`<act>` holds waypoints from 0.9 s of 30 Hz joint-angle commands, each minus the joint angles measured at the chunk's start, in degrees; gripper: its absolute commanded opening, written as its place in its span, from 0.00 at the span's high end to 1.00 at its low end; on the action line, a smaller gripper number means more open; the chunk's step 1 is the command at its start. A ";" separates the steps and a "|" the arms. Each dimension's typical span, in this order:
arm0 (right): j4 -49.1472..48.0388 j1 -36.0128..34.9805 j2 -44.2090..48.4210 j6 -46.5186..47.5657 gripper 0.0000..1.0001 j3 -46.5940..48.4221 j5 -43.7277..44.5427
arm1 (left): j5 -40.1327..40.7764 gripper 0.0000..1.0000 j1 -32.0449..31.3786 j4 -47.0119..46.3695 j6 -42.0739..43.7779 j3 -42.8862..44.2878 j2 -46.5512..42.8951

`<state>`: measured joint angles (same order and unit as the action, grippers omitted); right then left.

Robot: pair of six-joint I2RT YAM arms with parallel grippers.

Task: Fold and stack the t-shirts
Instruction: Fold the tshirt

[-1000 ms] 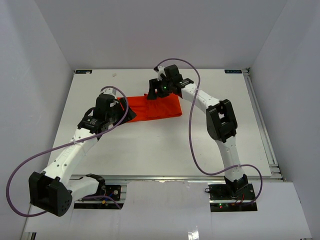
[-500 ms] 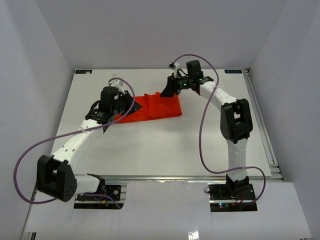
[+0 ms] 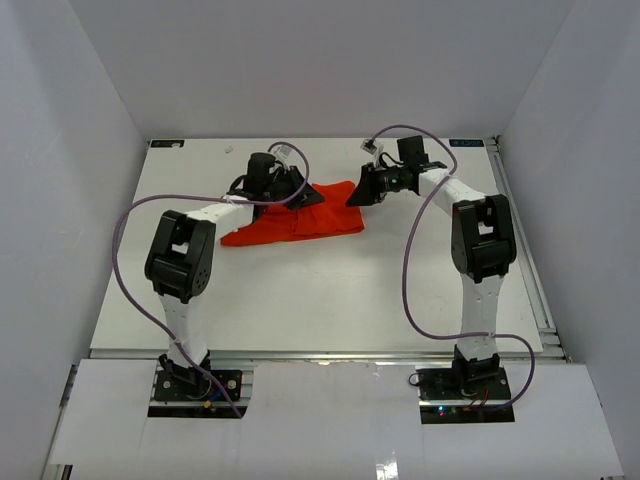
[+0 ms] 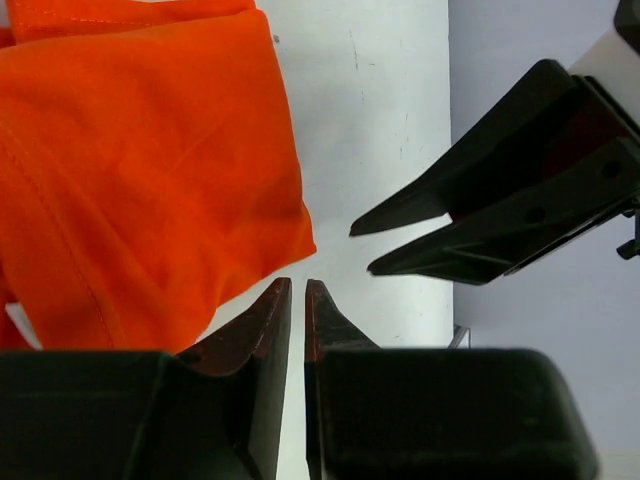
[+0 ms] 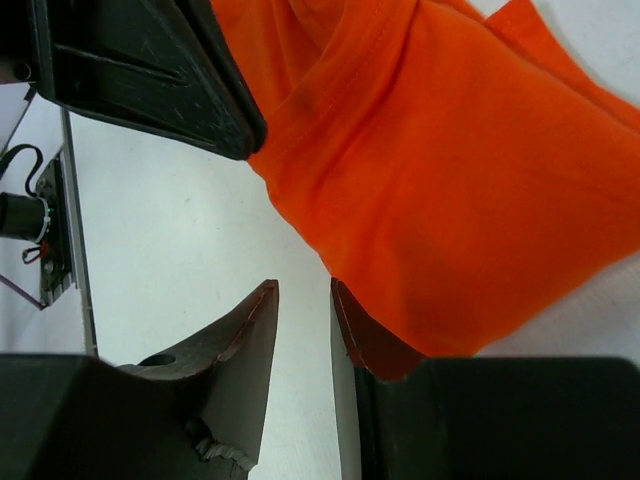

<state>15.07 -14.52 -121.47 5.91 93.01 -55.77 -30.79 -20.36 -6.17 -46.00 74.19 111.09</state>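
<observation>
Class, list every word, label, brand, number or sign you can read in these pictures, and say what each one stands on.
No text can be read in any view.
Dark label at the far left corner of the table: too small to read.
Bluish label at the far right corner: too small to read.
T-shirt: plain, no print or logo showing.

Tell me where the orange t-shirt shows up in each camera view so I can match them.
Top external: the t-shirt lies mid-table, toward the back.
Left wrist: the t-shirt fills the upper left.
Right wrist: the t-shirt fills the upper right.
Shared landmark: the bare white table bordering the cloth's edge.
</observation>
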 commanded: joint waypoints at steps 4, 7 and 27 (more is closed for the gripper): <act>-0.74 -0.15 -4.82 -3.63 0.67 1.82 0.48 | -4.02 0.77 0.14 -2.88 -1.64 7.54 6.15; -0.83 -0.15 -5.97 -4.77 0.67 1.56 1.36 | -3.05 0.77 0.23 -2.88 -1.73 9.56 9.32; 0.92 -0.15 -9.05 -5.38 0.66 -1.34 8.92 | 3.71 0.77 6.74 2.30 -1.11 9.21 15.65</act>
<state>15.11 -14.98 -129.82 0.40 92.42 -48.01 -27.81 -13.87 -6.00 -47.46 82.89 125.51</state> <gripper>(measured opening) 0.334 0.226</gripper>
